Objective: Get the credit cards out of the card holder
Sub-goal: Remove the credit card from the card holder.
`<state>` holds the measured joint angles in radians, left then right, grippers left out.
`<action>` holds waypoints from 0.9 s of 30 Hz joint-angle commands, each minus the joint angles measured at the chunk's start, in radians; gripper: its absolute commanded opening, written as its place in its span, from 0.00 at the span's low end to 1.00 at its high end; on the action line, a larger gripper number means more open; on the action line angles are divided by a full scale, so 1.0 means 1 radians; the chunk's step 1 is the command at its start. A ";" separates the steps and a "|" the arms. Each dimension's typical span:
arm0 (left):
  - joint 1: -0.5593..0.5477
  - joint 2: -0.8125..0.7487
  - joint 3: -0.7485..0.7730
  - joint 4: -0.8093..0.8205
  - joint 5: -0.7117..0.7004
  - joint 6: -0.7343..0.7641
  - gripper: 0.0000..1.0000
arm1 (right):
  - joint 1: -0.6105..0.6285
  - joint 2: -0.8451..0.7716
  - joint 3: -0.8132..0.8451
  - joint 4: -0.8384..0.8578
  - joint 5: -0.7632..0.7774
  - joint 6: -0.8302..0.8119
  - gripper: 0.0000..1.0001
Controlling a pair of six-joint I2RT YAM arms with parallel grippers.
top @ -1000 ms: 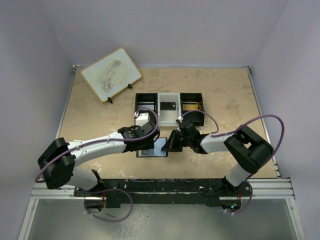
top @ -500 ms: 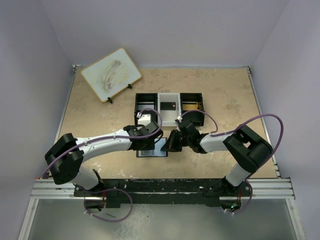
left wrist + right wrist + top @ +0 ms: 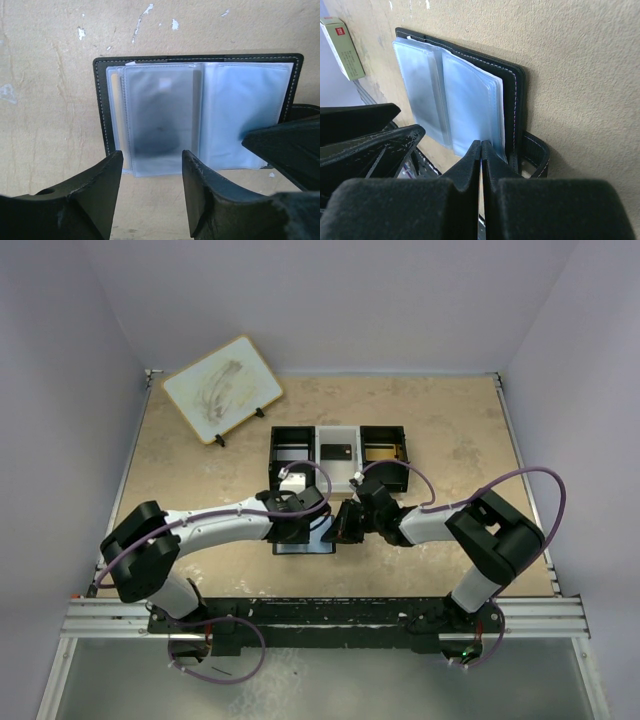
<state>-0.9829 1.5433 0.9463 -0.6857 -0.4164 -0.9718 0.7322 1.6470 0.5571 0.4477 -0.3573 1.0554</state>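
The card holder (image 3: 303,543) lies open on the table, black with pale blue-grey plastic sleeves (image 3: 160,120). A grey card shows through the left sleeve, and a tan edge (image 3: 116,90) shows behind it. My left gripper (image 3: 151,160) is open, empty, and sits just before the near edge of the left sleeve. It also shows in the top view (image 3: 300,523). My right gripper (image 3: 481,145) is shut, with its tips resting on the right sleeve page (image 3: 470,105) near the holder's strap (image 3: 537,155). It also shows in the top view (image 3: 343,525). A dark card (image 3: 335,451) lies in the tray.
A black-and-white three-compartment tray (image 3: 338,432) stands just behind the grippers. A small green-and-white box (image 3: 342,47) lies by the table's left edge. A drawing board on a stand (image 3: 222,388) is at the back left. The two grippers are close together over the holder.
My left arm has swung a little to the right, bringing its gripper closer to the holder. The right gripper has stayed in place on the holder.
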 commanded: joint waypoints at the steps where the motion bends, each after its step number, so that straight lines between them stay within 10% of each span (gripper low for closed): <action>1: -0.007 -0.008 0.033 -0.033 -0.054 0.013 0.49 | 0.004 0.033 -0.006 -0.098 0.041 -0.039 0.04; 14: 0.013 -0.205 -0.049 -0.013 -0.202 -0.118 0.55 | 0.036 -0.102 0.071 -0.192 0.181 -0.153 0.26; 27: 0.510 -0.588 -0.153 -0.073 -0.086 0.048 0.68 | 0.210 0.005 0.446 -0.557 0.445 -0.228 0.50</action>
<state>-0.5365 1.0527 0.7734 -0.7128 -0.4774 -0.9890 0.9119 1.5917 0.8997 0.0307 -0.0235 0.8558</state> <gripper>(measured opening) 0.681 0.468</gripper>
